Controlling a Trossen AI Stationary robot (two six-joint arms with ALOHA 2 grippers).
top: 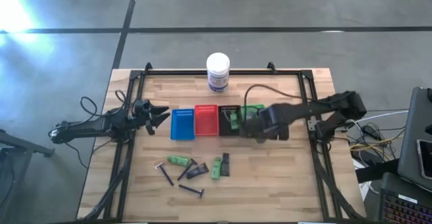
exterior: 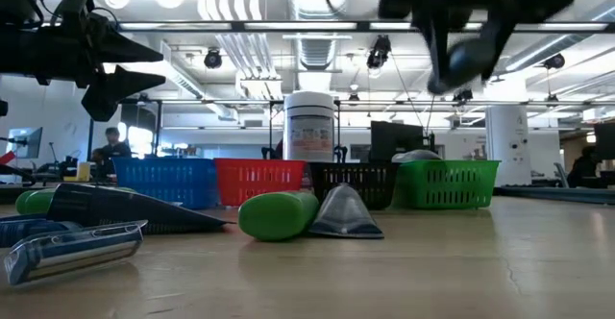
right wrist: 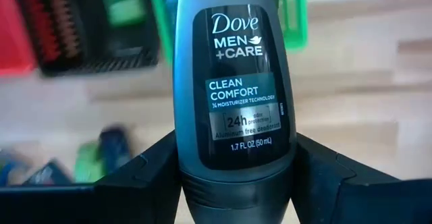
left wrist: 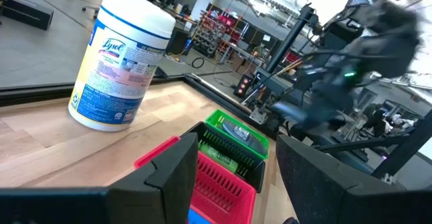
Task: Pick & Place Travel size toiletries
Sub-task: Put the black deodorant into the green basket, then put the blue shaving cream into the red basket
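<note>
Between the right claw (right wrist: 233, 166)'s fingers sits a grey Dove roll-on bottle (right wrist: 233, 82), rigid, light, slick; gripped low across its waist.

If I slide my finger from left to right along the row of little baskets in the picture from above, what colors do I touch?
Blue tray → red tray → black tray → green tray, partly under the right gripper, which holds a grey bottle.

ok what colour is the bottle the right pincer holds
Grey with a black label, the mini deodorant bottle shows best in the right wrist view.
</note>
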